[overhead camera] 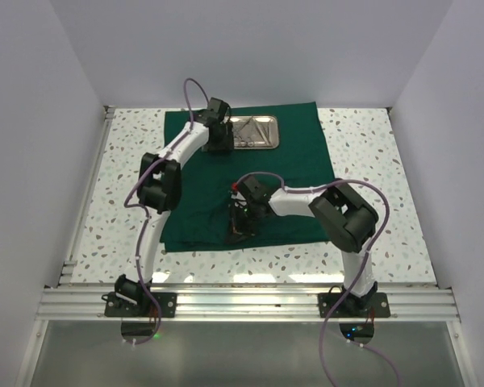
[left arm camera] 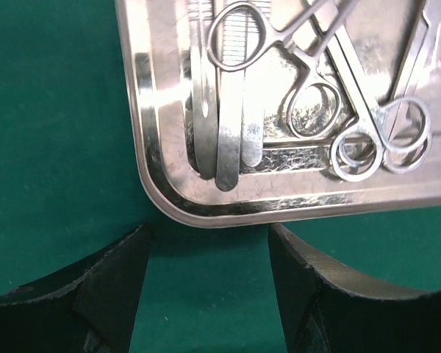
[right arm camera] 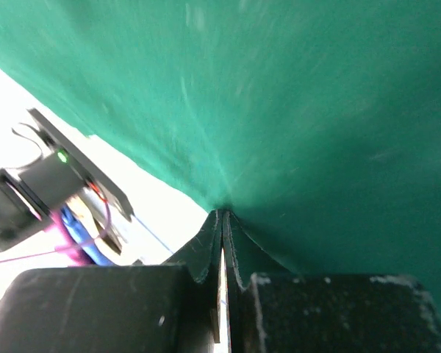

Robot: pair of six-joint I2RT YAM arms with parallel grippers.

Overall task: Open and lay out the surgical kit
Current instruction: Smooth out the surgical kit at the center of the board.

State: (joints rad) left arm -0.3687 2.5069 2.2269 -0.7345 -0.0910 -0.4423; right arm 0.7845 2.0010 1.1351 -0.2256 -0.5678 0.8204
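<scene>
A white speckled tabletop [overhead camera: 371, 161] carries a dark green cloth wrap [overhead camera: 298, 161], spread open across its middle. Bare tabletop shows on both sides of the cloth and along its near edge.

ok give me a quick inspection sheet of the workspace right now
surface: speckled white table, middle covered by cloth
job's things: dark green cloth spread out; steel tray on its far part, holding scissor-like instruments and tweezers
clutter: nothing seen
grippers: left gripper open, just short of the tray's corner; right gripper shut on a pinched cloth fold
cables: purple cables looping along both arms
surroundings: white walls, metal rail at near edge
</scene>
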